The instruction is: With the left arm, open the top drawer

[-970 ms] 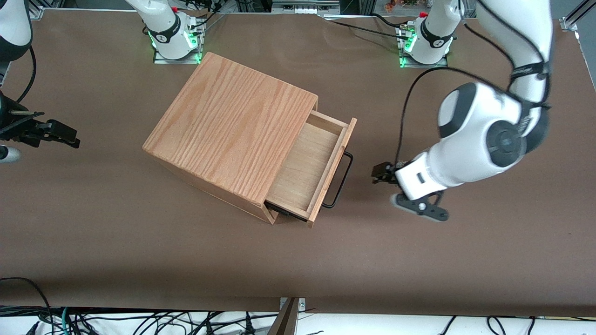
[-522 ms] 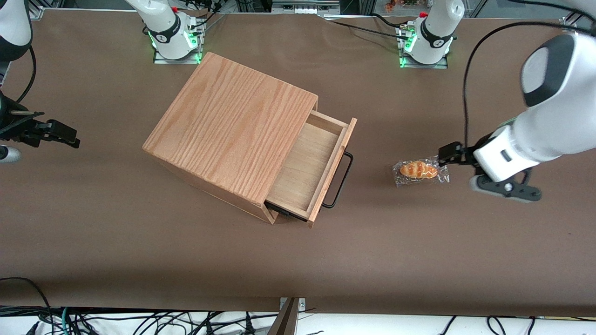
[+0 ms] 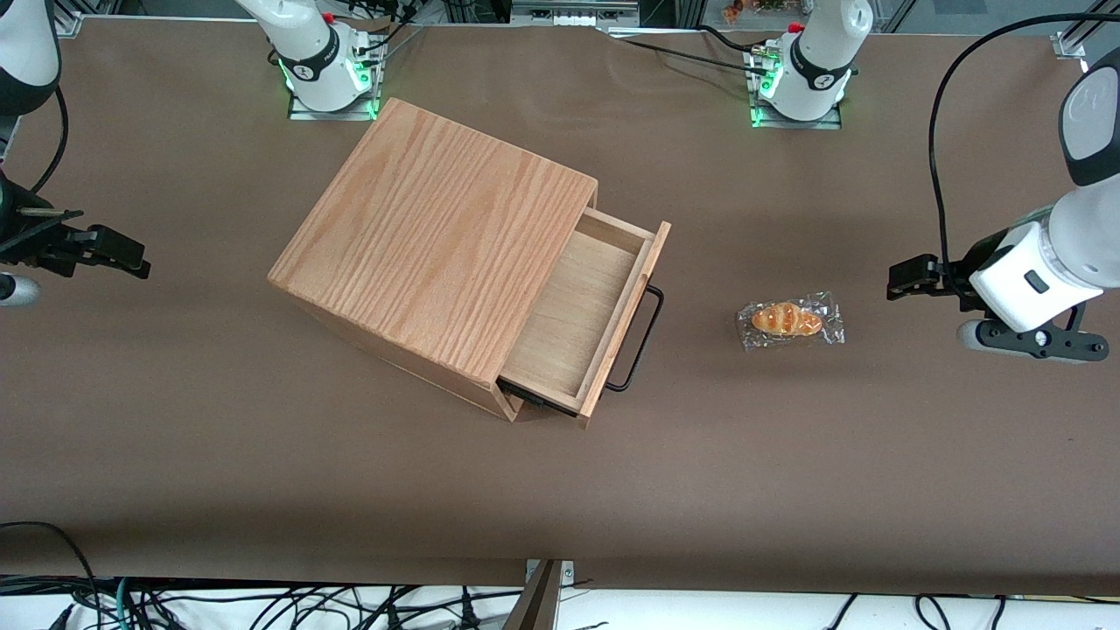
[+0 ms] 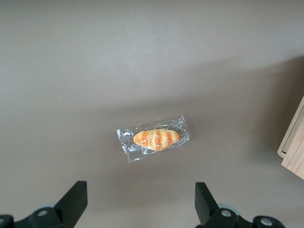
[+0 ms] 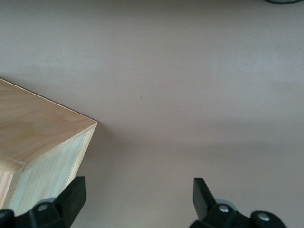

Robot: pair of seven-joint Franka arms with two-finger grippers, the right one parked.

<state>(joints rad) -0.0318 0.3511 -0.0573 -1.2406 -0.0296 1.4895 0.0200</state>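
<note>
One drawer open — the pull looks finished.
The top drawer [image 3: 582, 319] stands well out of the oak cabinet [image 3: 437, 236], its wire handle [image 3: 641, 339] free. The left arm's gripper [image 3: 901, 280] hangs well apart toward the working arm's end, fingers [image 4: 76, 202] spread and empty, a wrapped bread roll [image 3: 789, 320] between — little seems left but parking.

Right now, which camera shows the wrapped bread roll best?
The left wrist view: the bread roll sits whole and close, wrapper visible, ahead of the open gripper. The front view shows it small, between the open top drawer and gripper. The right wrist view misses it.
</note>
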